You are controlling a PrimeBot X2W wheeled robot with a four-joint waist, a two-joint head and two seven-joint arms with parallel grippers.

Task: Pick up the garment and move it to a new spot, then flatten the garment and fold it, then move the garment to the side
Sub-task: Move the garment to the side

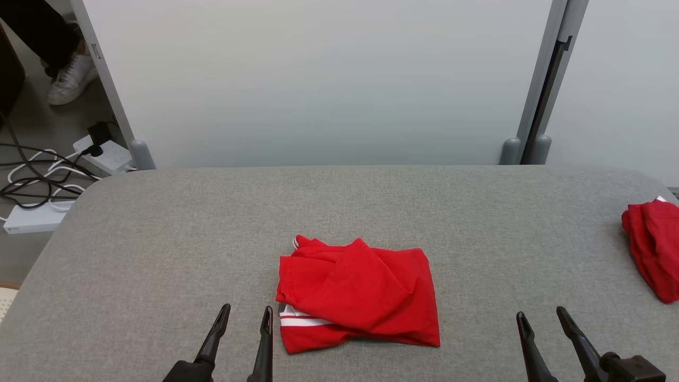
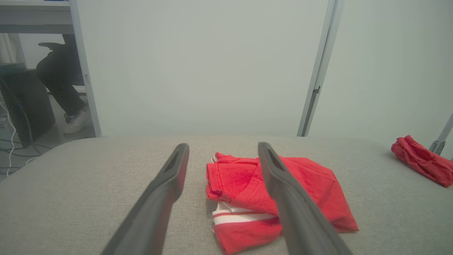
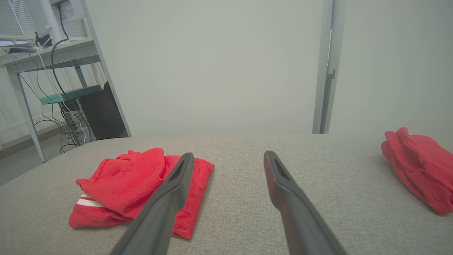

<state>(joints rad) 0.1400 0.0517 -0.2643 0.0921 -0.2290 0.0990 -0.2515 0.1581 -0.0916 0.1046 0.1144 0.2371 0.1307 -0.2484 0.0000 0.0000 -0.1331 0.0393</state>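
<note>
Left gripper [image 1: 247,309] sits nearest the lens, just left of the red garment [image 1: 360,292], by its front-left corner. Fingers are spread wide and hold nothing. Head view shows a small gap between the inner finger and the cloth. In the left wrist view one finger crosses the garment in line of sight, so contact can't be confirmed there.

Right gripper [image 1: 541,313] is well right of the garment, level with its front edge. Jaws are wide apart and empty over bare table.

Garment is a loosely folded, rumpled rectangle lying on the grey fabric table [image 1: 159,239]. The top layer is creased with uneven edges. White stripes show at the front-left corner, under the folded-over layer.

Second red bundle [image 1: 655,249] is far right of the garment, crumpled, at the table's edge.

Behind the garment is a pale partition panel [image 1: 318,79]. Behind-left of it, on the floor, are power strips [image 1: 103,154] with cables and a person's white shoe [image 1: 69,79].
</note>
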